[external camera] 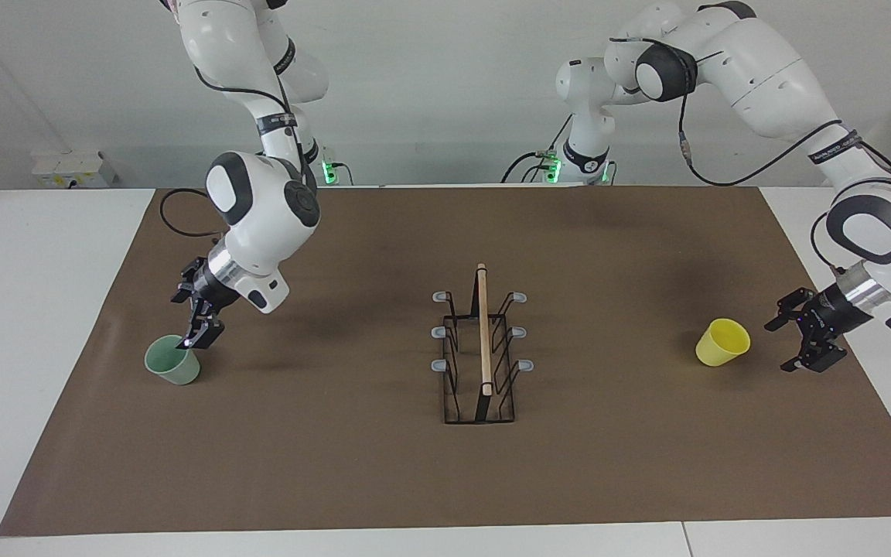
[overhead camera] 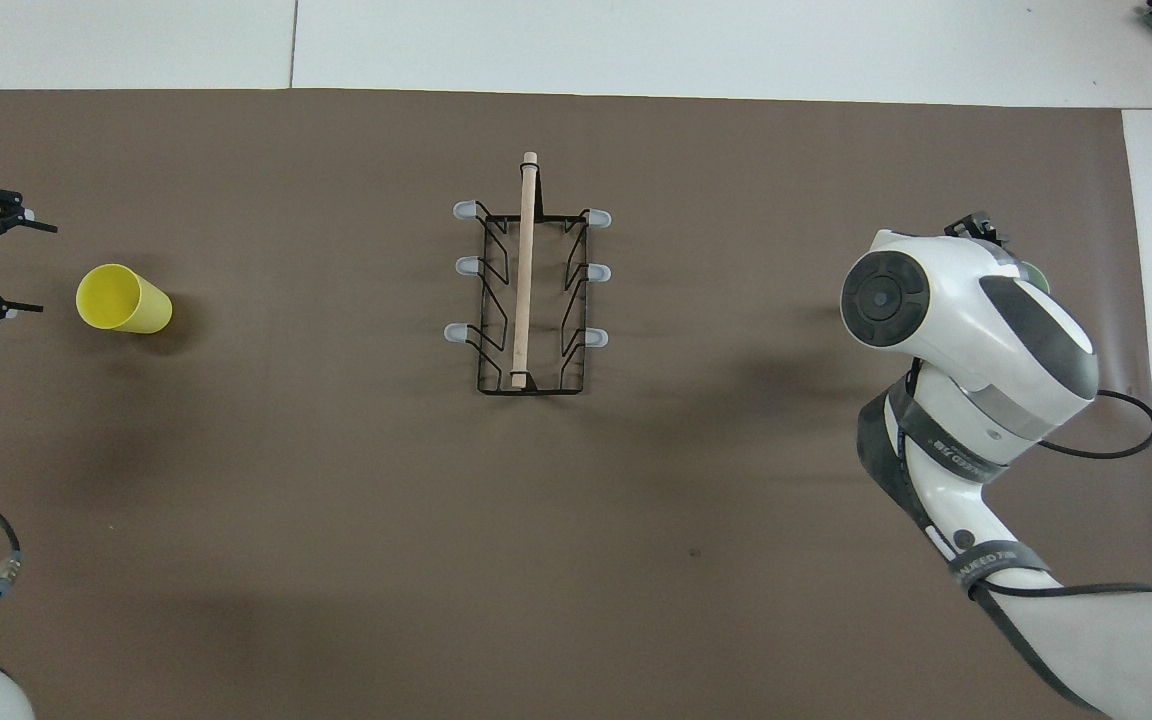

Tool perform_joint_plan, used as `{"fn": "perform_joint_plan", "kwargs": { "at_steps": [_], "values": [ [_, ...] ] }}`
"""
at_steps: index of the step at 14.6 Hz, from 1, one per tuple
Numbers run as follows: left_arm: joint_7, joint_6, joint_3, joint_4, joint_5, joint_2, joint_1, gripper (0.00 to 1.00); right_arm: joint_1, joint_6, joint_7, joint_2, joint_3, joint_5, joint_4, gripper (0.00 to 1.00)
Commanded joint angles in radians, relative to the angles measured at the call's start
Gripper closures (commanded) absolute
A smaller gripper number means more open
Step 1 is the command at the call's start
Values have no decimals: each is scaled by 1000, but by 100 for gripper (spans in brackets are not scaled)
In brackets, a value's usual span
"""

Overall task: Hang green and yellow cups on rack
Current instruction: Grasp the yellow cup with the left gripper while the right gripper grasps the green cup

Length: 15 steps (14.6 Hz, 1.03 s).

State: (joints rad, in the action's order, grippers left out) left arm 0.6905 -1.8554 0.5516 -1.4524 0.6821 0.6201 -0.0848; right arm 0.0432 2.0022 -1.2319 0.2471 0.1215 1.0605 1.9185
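- While the rack (external camera: 480,348) stands mid-tabletop, the right gripper (external camera: 202,331) holds its jaws above the green cup's (external camera: 172,361) rim; the jaws are open.
- The left gripper (external camera: 807,340), jaws spread, sits beside the upright yellow cup (external camera: 722,342).

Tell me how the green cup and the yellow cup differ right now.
The green cup stands upright; the yellow cup does too. The right gripper is above the green cup's rim, while the open left gripper sits beside the yellow cup, apart from it. Both are alike in size, off the rack.
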Motion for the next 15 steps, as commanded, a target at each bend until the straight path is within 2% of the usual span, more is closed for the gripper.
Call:
{"fn": "perform_joint_plan", "kwargs": {
  "at_steps": [1, 3, 5, 8, 10, 15],
  "values": [
    [12, -27, 25, -87, 85, -22, -13, 0, 3, 6, 127, 85, 7, 131, 5, 0],
    [14, -31, 31, -169, 152, -60, -12, 0, 18, -5, 225, 141, 7, 194, 8, 0],
    [23, -47, 31, -247, 250, -94, -12, 0, 15, -2, 249, 159, 7, 214, 8, 0],
    [86, -113, 30, -337, 284, -124, -23, 0, 9, -3, 333, 196, 7, 252, 16, 0],
    [100, -163, 30, -414, 348, -151, -30, 0, 4, 3, 382, 201, 7, 282, 36, 0],
    [191, -211, 19, -471, 439, -169, -62, 0, -6, 7, 482, 196, 7, 308, 80, 0]
  ]
}}
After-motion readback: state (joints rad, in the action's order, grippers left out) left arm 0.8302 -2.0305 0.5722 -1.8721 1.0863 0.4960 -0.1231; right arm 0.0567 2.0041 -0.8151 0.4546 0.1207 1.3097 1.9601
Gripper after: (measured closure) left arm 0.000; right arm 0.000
